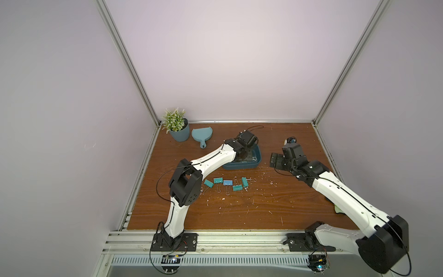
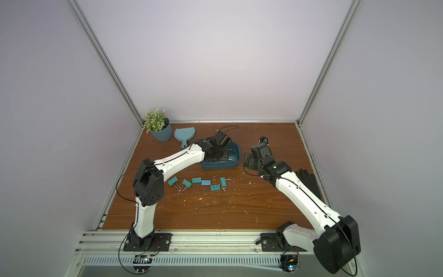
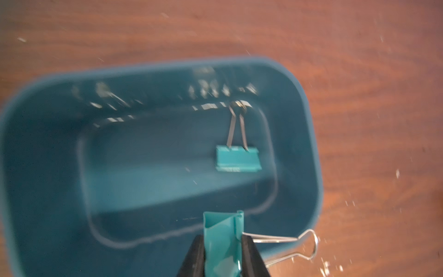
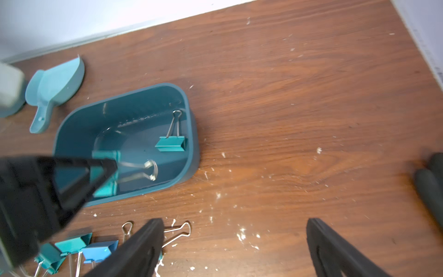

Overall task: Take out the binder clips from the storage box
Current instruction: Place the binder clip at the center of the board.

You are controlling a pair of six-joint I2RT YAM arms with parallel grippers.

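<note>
My left gripper [image 3: 223, 239] pinched across the body of a teal binder clip [image 3: 221, 223], over the storage box [image 3: 48, 144]; body grip, I judge, so the wire handles hang free. A second clip [image 3: 237, 159] lies on the box floor; a row of clips [image 2: 196, 180] sits outside on the table [image 2: 239, 211]. My right gripper [image 4: 233, 223] spread, empty, moving off to the side

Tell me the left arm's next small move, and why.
Probably lift the held clip straight up, clear of the box wall. The left fingers are shut on its teal body over the box, while the row of clips lies outside on the table. One more clip lies in the box.
</note>
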